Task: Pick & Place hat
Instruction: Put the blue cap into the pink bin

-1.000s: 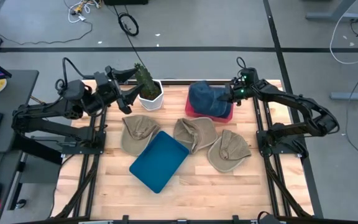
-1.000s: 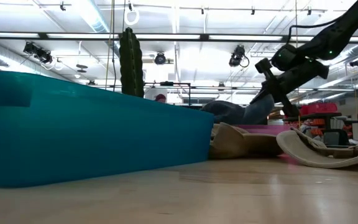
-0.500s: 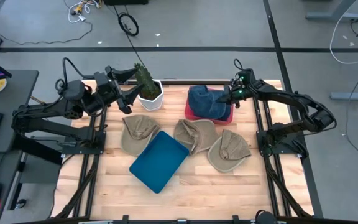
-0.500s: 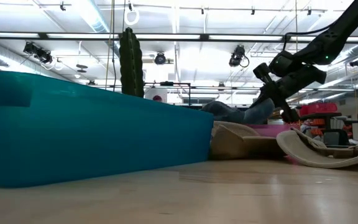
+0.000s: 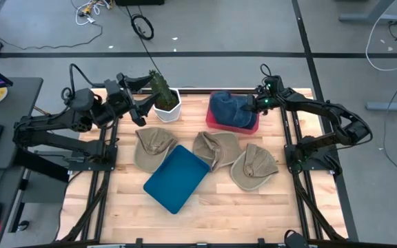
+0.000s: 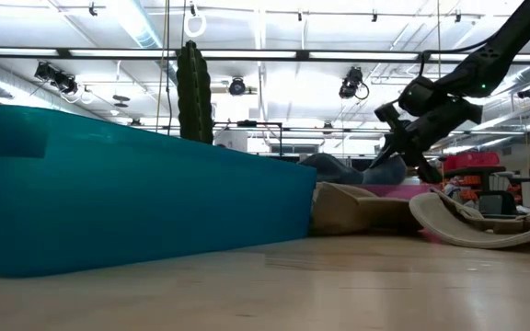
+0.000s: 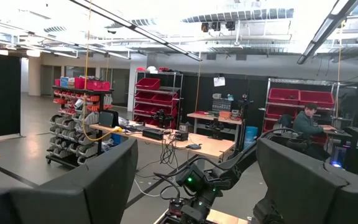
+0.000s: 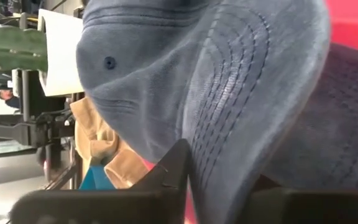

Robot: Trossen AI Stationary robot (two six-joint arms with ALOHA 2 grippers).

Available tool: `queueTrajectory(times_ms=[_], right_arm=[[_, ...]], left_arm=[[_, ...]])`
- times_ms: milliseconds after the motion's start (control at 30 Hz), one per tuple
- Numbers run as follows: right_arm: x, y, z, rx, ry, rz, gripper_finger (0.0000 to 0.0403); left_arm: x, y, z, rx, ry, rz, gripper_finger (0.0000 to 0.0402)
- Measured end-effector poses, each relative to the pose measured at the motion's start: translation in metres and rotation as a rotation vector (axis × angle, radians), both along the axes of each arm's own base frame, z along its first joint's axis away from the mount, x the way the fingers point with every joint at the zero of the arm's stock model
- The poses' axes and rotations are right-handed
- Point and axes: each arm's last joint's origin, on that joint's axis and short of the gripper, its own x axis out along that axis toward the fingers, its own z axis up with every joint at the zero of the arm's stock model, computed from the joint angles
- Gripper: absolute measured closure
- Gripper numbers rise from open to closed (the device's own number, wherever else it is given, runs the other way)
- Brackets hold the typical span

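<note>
The blue denim baseball cap (image 5: 229, 109) lies on the flat red tray (image 5: 251, 127) at upper centre-right of the high view — soft, light cloth that will sag and fold, so the stiffer brim is probably the surest place to pinch. Far left, the left gripper (image 5: 143, 110) waits with fingers spread wide beside the white pot with a green cactus (image 5: 165, 100). At the cap's right edge sits the right gripper (image 5: 256, 105); whether its fingers clamp the brim or have parted, I cannot tell.
</note>
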Motion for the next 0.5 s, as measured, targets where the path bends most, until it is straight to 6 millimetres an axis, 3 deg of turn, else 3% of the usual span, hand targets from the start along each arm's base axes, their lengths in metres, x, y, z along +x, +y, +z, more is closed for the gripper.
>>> queueTrajectory(times_ms=[333,500], right_arm=[[-0.0002,0.0004,0.0007,0.045,-0.009,-0.034,0.0123],[-0.0020,0.0027,0.0074,0.044,-0.019,-0.062,0.0072]], left_arm=[[0.0002,0.0000,-0.0007,0.000,0.008,0.000,0.0071],[0.0006,0.0000,-0.0018,-0.001,0.020,0.000,0.0071]])
